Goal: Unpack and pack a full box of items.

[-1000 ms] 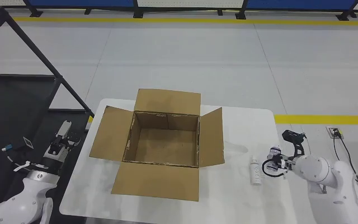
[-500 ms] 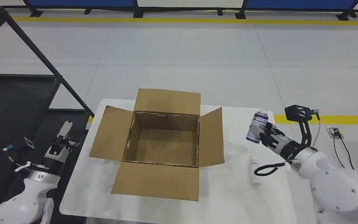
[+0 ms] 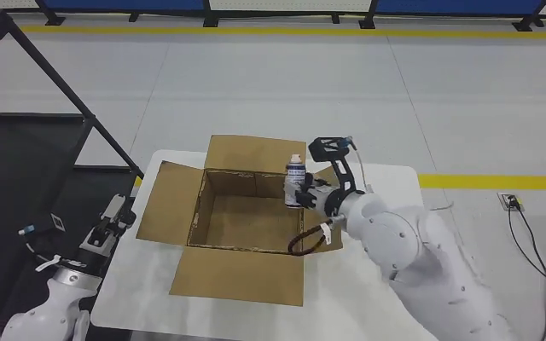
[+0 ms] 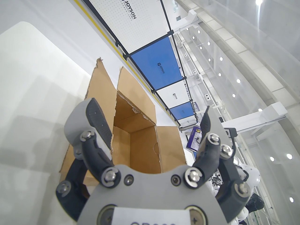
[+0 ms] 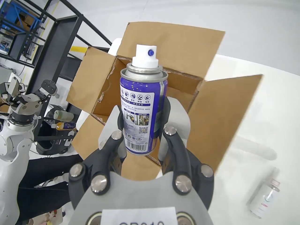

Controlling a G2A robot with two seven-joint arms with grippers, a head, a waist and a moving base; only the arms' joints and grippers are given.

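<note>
One grip is carrying the load: the right claw [image 5: 141,115] is pinching the lower half of the blue spray can [image 5: 140,94], jaws closed on its sides, nozzle pointing up. The can is hanging upright above the open cardboard box [image 3: 256,155], over its interior and close to the right-hand wall.

Judged risk: with the hold sitting so low, the tall can may end up pivoting between the pads if it brushes that wall or the raised right flap [image 5: 225,118] on the way down. Letting go from this height risks sending it toppling on the box floor.

The right arm is spanning the flap from the right side of the tabletop [image 3: 141,290], wrist tilting toward the box. A small bottle [image 5: 264,197] is lying on the tabletop beyond the flap. The left claw [image 4: 150,115] is standing wide open and empty beside the tabletop's left edge, touching nothing.
</note>
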